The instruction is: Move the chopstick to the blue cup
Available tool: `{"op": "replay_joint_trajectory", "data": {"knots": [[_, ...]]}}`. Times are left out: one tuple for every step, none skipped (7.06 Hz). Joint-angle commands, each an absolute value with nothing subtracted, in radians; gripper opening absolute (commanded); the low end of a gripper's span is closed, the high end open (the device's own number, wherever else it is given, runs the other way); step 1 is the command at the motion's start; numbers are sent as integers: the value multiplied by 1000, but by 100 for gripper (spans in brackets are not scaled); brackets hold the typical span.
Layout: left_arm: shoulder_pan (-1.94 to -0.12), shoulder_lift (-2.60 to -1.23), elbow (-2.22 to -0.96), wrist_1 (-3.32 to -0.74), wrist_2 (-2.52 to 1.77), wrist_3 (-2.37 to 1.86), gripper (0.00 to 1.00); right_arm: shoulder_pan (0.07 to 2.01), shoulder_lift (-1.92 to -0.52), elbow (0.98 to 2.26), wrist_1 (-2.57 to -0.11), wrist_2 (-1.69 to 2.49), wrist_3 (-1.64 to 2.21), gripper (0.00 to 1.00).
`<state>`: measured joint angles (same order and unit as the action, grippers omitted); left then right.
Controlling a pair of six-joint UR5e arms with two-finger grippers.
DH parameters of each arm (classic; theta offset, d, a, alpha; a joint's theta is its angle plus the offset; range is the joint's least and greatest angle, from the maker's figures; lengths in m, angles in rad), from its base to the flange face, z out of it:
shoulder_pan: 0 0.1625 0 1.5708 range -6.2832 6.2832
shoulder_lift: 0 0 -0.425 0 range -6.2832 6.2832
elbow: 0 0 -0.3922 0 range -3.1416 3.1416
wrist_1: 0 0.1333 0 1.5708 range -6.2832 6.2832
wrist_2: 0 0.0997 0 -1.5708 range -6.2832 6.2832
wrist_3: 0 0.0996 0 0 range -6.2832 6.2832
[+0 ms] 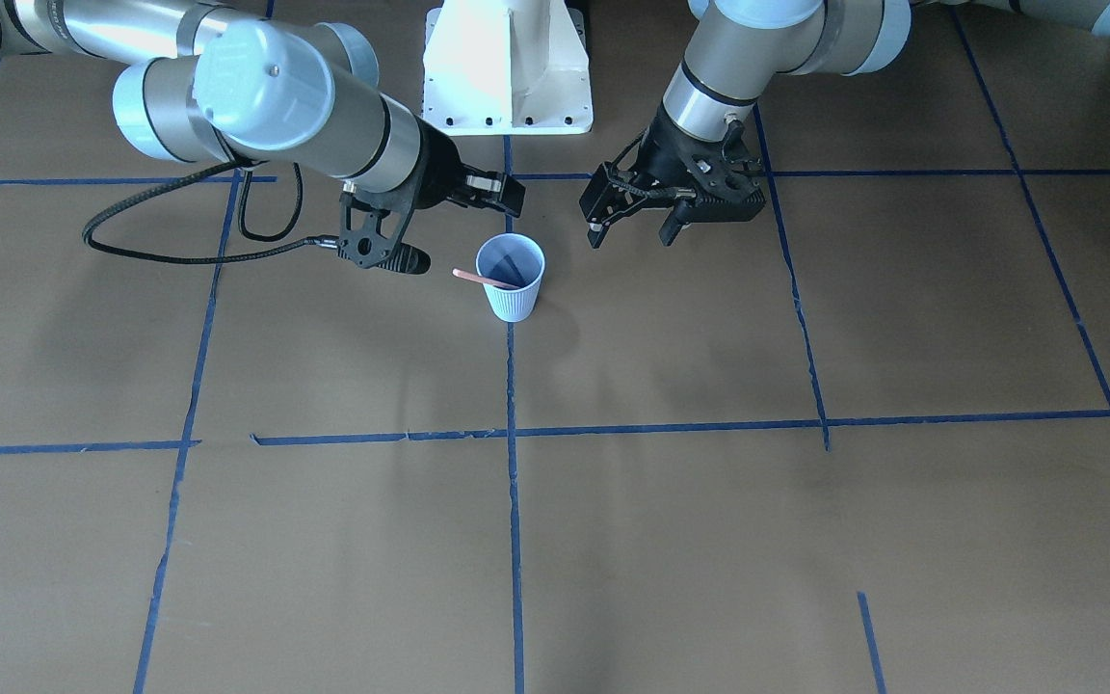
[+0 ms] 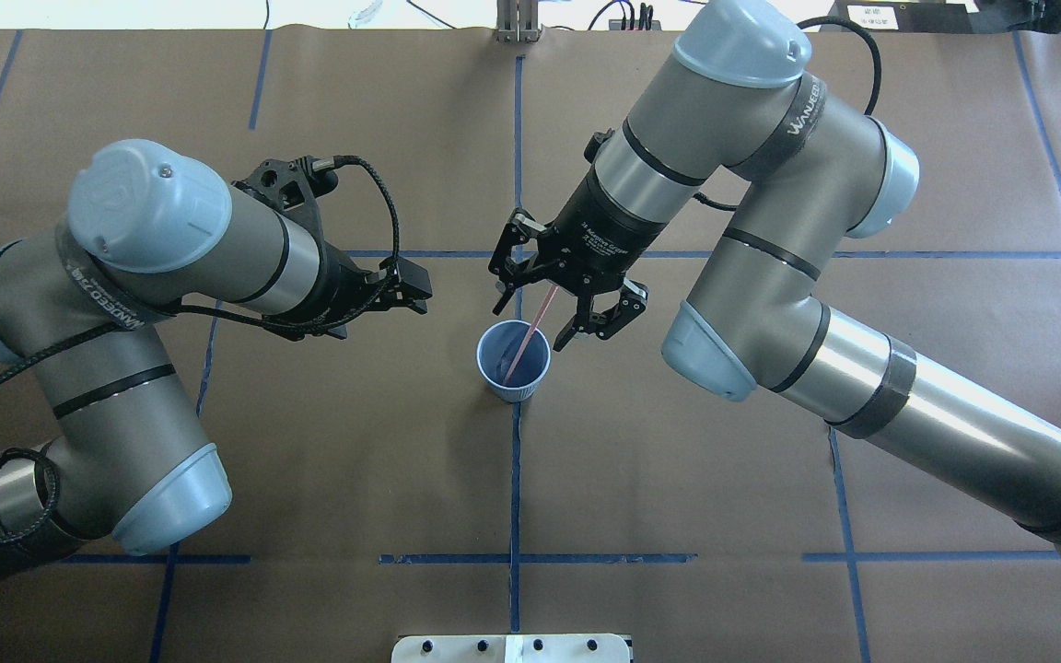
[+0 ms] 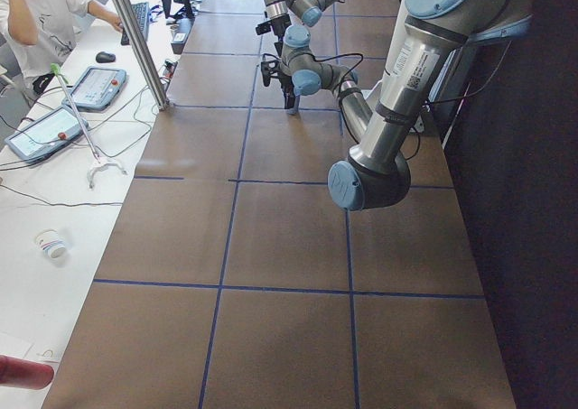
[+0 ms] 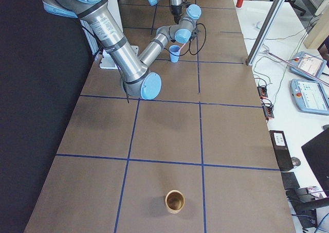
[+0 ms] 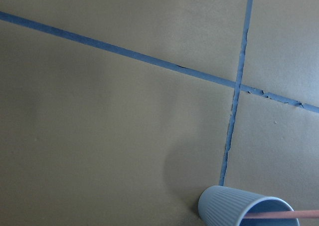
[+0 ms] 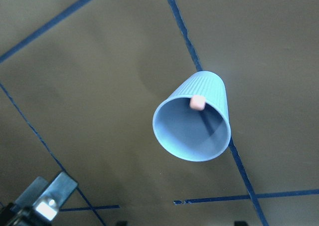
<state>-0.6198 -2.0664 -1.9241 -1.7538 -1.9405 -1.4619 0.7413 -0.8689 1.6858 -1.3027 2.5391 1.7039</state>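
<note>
The pale blue ribbed cup (image 1: 514,294) stands upright on the brown table, near the centre tape line. One pinkish-orange chopstick (image 1: 478,279) rests inside it and leans out over the rim. In the overhead view the cup (image 2: 514,387) holds the stick (image 2: 530,331), which slants up toward my right gripper (image 2: 540,318). That gripper is open and clear of the stick. The right wrist view looks down into the cup (image 6: 207,86) and sees the stick's end (image 6: 197,103) head-on. My left gripper (image 1: 632,231) is open and empty beside the cup. The left wrist view shows the cup (image 5: 224,206) low right.
The white robot base plate (image 1: 507,67) sits behind the cup. A brown cup (image 4: 175,200) stands far off at the table's right end. A side desk with tablets (image 3: 99,84) and an operator runs along the table's far edge. Blue tape lines cross the tabletop.
</note>
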Motion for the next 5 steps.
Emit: {"op": "replay_joint_trajectory", "data": {"knots": [[-644,-2042,-1927,-1753,-1940,-1451,100,901,-1083,1931,-1305,2537,1700,100],[-669,-2016,-1933,-1753,-1947,-1444,100,999,-1191,1981,-1304,2537,1686,100],[-687,-1963,-1972,-1749,-1950,-1316,100,1056,-1280,1996,-1304,2537,1563,100],[-722,-1888,-2009,-1747,-1954,-1237,100,1101,-1396,1994,-1304,2536,1354,100],[-747,-1812,-2041,-1746,-1953,-1138,100,1164,-1505,1991,-1305,2528,1142,100]]}}
